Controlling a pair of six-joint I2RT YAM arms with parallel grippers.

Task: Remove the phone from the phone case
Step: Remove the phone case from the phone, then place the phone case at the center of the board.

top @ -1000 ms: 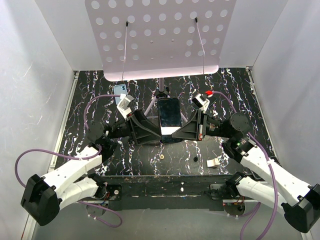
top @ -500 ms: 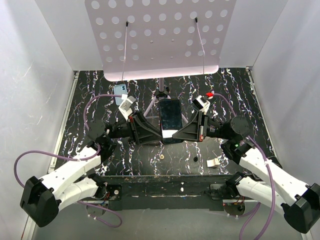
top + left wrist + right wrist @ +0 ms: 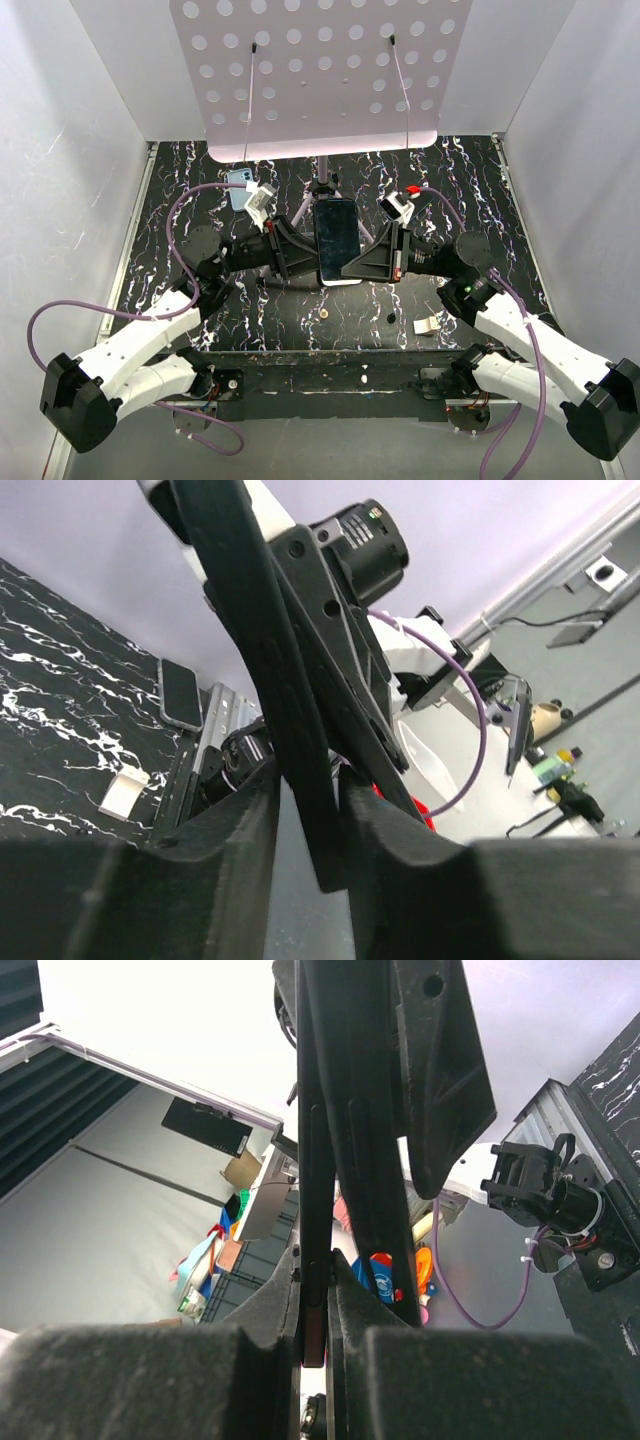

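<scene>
The phone (image 3: 337,238), a black slab with its glossy screen up, hangs above the marbled table between my two grippers. My right gripper (image 3: 352,266) is shut on its right edge; in the right wrist view the pads (image 3: 345,1305) pinch the thin edge (image 3: 314,1160). My left gripper (image 3: 306,256) straddles the left edge. In the left wrist view the phone (image 3: 300,730) touches one finger (image 3: 385,830), with a narrow gap to the other. The light blue phone case (image 3: 238,181) lies on the table at the back left, partly behind the left wrist.
A white perforated board (image 3: 320,70) on a stand (image 3: 322,186) overhangs the back of the table. A small white piece (image 3: 427,325), a coin-like disc (image 3: 323,314) and a black dot (image 3: 390,317) lie near the front. Another black slab (image 3: 180,695) shows in the left wrist view. White walls on both sides.
The left gripper has moved a little toward the back and closer to the right one. The left wrist has shifted right, toward the phone. The case has not moved.
</scene>
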